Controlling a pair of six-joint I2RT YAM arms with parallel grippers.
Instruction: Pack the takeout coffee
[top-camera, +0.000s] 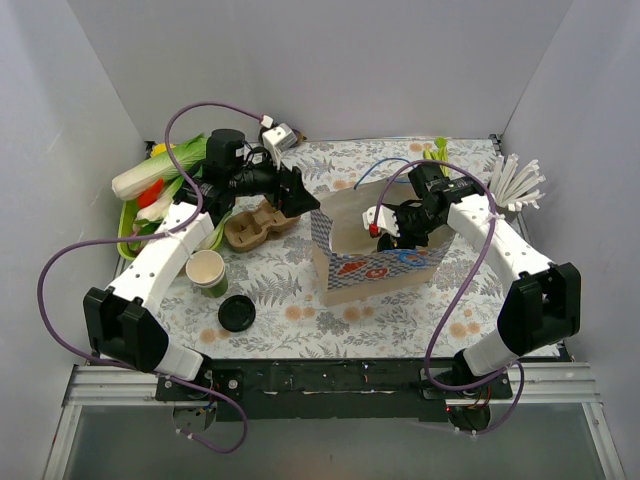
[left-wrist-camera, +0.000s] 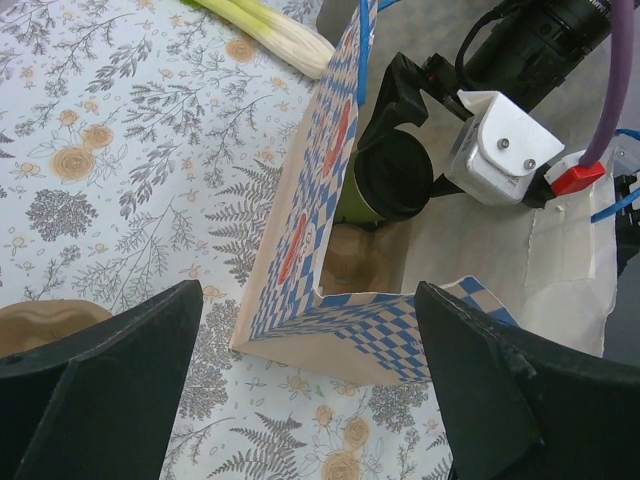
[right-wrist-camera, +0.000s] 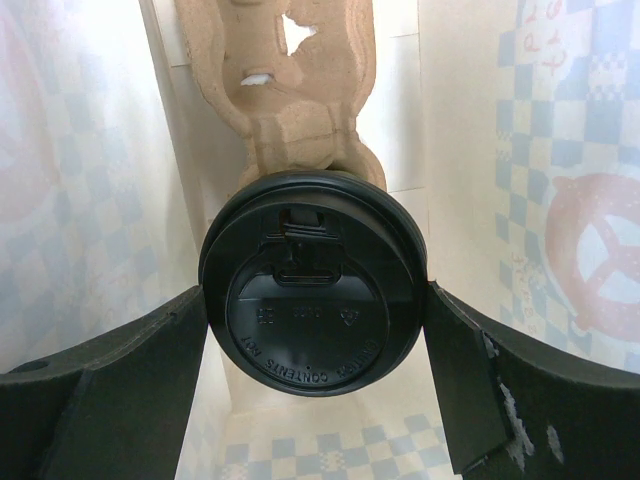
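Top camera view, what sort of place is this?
Likely a lab booth staged as a takeout counter: plain grey walls box in a floral tablecloth holding a paper bag, green cups and a cup carrier, with robot arms bolted at the near edge.

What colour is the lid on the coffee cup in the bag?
Black. The lid shows best in the right wrist view.

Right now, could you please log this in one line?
right gripper: jaws shut on takeout coffee; inside paper bag; left gripper: jaws open
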